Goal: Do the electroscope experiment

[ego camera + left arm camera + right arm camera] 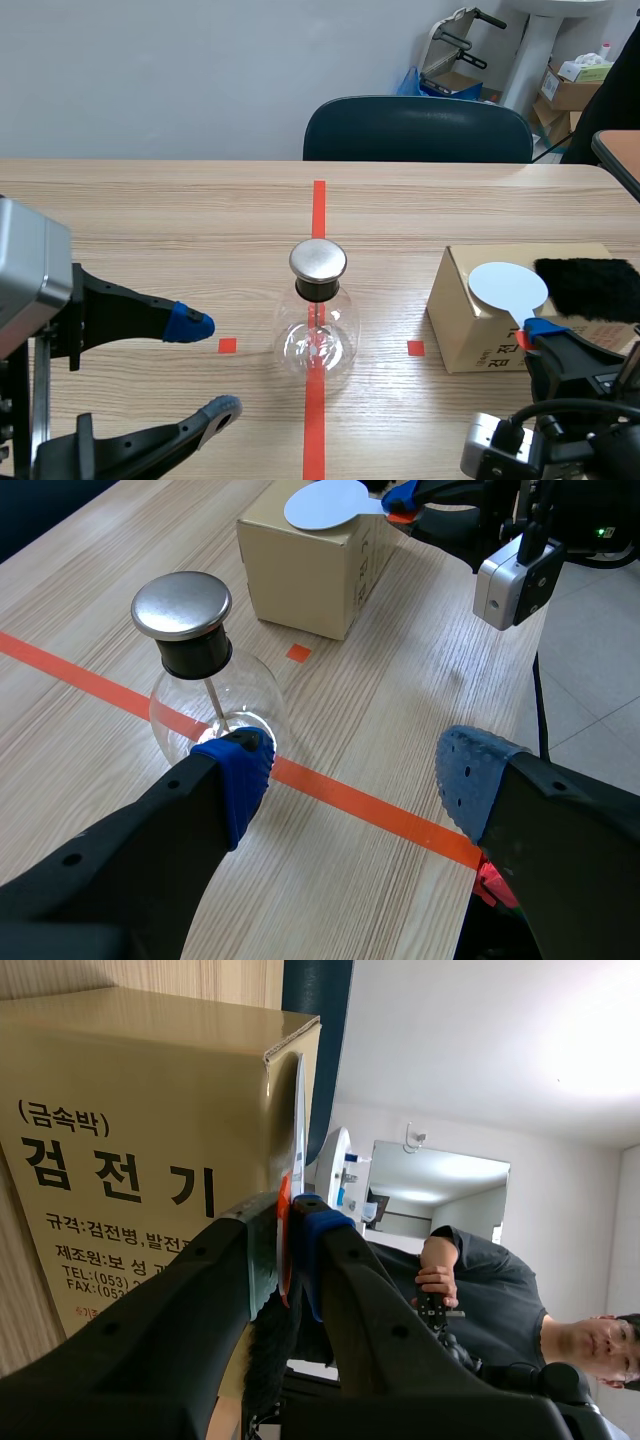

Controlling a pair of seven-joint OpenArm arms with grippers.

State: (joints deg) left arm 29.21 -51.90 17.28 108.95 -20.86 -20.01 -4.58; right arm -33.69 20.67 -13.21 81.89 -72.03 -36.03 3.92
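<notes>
Electroscope flask point(318, 330): a round glass flask, upright in the middle of the table point(150, 220), standing right on the long orange-red tape line.
Metal cap point(318, 260): a flat silvery disc on a black stopper at the flask's neck, with a thin rod running down from it into the glass.
Left pincer point(206, 365): released, its 2 blue-padded fingers part open, well above the table to the robot's left of the flask, near it but with bare wood between them.
Cardboard box point(470, 320): sits on the robot's right, well apart from the flask, with Korean print on the side that faces the right arm.
White paddle point(508, 287): its round white disc lies flat on the box's top at the near corner.
Right pincer point(533, 333): clenched on the paddle's red handle point(285, 1250), just at the box's near edge (from the right wrist camera the handle is pinched tight between the 2 pads).
Black fur point(590, 288): a dark fluffy pad on the box top, just beside the paddle's disc on the outer side.
Chair point(418, 130): dark, pushed up to the table's far edge.
</notes>
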